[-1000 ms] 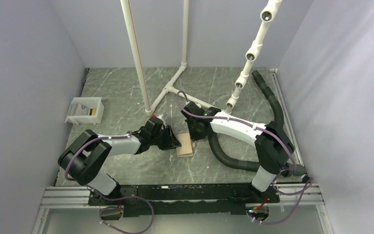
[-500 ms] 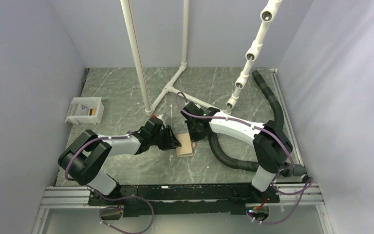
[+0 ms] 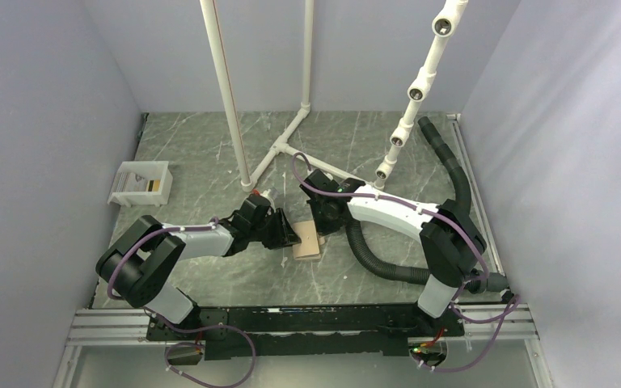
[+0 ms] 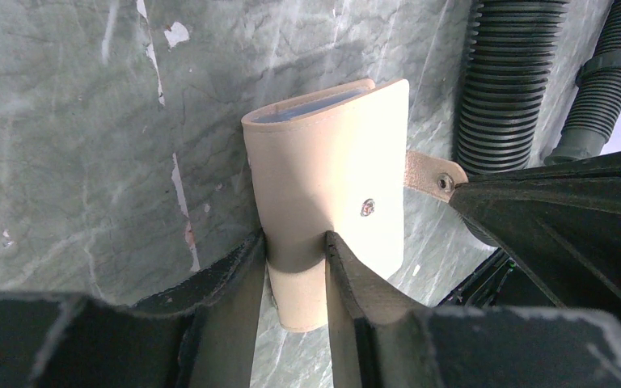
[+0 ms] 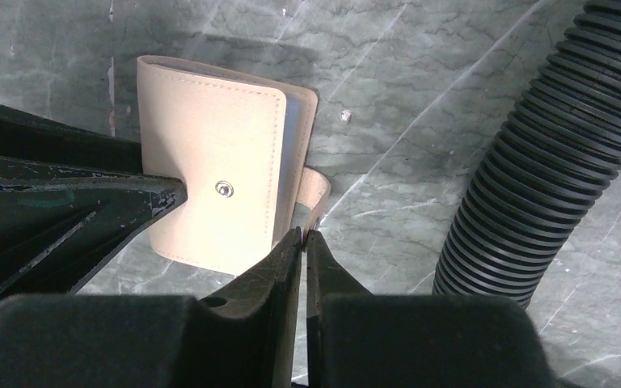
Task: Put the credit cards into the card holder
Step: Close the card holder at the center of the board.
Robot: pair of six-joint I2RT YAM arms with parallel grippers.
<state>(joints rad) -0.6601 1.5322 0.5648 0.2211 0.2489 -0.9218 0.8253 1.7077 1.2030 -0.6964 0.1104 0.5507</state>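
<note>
The tan card holder lies folded on the marble table between both arms. My left gripper is shut on the middle of its left edge, one finger on each side of the holder. The bluish-grey pocket edge shows at its far end. My right gripper is shut on the holder's little closing tab, right beside the holder's snap face. No credit card shows clearly. Several flat, card-like things sit in the white tray, too small to identify.
A black corrugated hose curves just right of the holder and is close in the right wrist view. A white pipe frame stands behind. The white tray sits at the far left.
</note>
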